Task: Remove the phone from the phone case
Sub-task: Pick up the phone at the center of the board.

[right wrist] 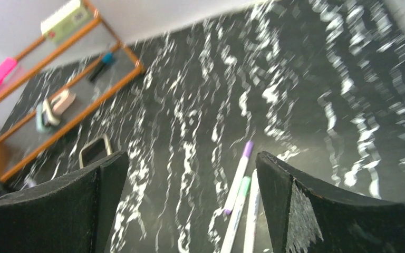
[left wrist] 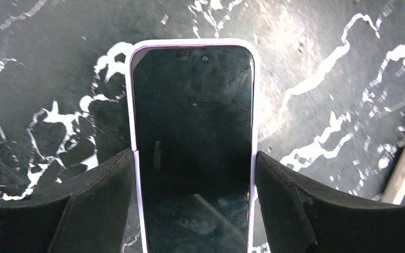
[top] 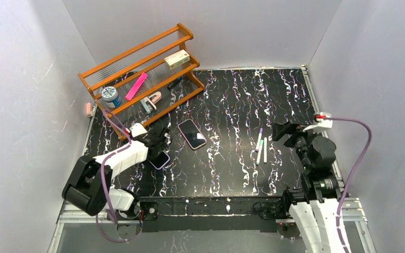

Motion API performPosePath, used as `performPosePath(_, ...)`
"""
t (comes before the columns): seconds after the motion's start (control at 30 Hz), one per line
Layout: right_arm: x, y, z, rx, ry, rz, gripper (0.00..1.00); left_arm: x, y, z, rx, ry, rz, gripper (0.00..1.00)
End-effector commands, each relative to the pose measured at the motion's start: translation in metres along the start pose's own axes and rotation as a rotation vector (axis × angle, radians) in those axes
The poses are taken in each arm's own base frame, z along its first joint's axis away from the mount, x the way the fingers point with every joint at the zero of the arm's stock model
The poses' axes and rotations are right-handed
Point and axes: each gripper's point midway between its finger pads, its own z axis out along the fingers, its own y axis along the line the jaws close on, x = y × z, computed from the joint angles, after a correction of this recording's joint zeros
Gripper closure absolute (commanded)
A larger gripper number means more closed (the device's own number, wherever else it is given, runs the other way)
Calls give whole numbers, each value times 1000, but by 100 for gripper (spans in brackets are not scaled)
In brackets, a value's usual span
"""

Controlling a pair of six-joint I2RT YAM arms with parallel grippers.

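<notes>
Spanning the whole scene, the black white-veined table (top: 232, 105) lay under both arms. An orange wooden rack (top: 137, 50) stood well beyond the L gripper's tips, set at an angle by the back wall.

The L gripper (left wrist: 194, 158) was down at table level, its jaws straddling the phone (left wrist: 192, 121). The phone lay flat, screen up, inside its pale lilac phone case (left wrist: 190, 42). Its lower half sat btw the jaws and its upper half stuck out past the tips. Both black fingers (left wrist: 100, 184) sat right at the case's long edges, touching. They were clamped, not only flanking.

The R gripper (right wrist: 190, 158) hung raised, jaws spread wide w/ nothing btw them.

A second phone-shaped slab (top: 192, 134) w/ a pinkish rim lay flat just off the L gripper's right side, apart from it.

Three markers (top: 262, 145) lay side by side on the table, below and just ahead of the R jaws.

On the rack shelves, far past the L tips, sat a box (top: 176, 58), a pink bar (top: 136, 86) and a round tin (top: 109, 95).
</notes>
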Motion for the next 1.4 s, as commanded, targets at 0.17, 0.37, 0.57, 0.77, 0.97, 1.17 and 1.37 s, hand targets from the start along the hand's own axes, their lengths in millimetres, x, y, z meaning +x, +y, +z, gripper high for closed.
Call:
performPosePath(0.17, 89, 64, 20, -378, 450, 203, 4, 23, -42, -28, 339, 146, -56, 65)
performPosePath(0.37, 123, 105, 29, -485, 551, 184, 4, 23, -72, -55, 563, 183, -101, 78)
performPosePath(0.57, 169, 169, 26, -590, 632, 185, 4, 19, -84, -70, 662, 194, -124, 88)
performPosePath(0.77, 200, 223, 26, -669, 677, 159, 4, 21, -88, -80, 732, 211, -160, 91)
performPosePath(0.97, 227, 256, 24, -705, 719, 145, 5, 22, -90, -83, 778, 216, -193, 93)
performPosePath(1.17, 246, 291, 17, -761, 755, 140, 7, 25, -92, -84, 800, 228, -211, 93)
performPosePath(1.37, 263, 304, 23, -754, 781, 115, 13, 25, -94, -86, 818, 231, -211, 93)
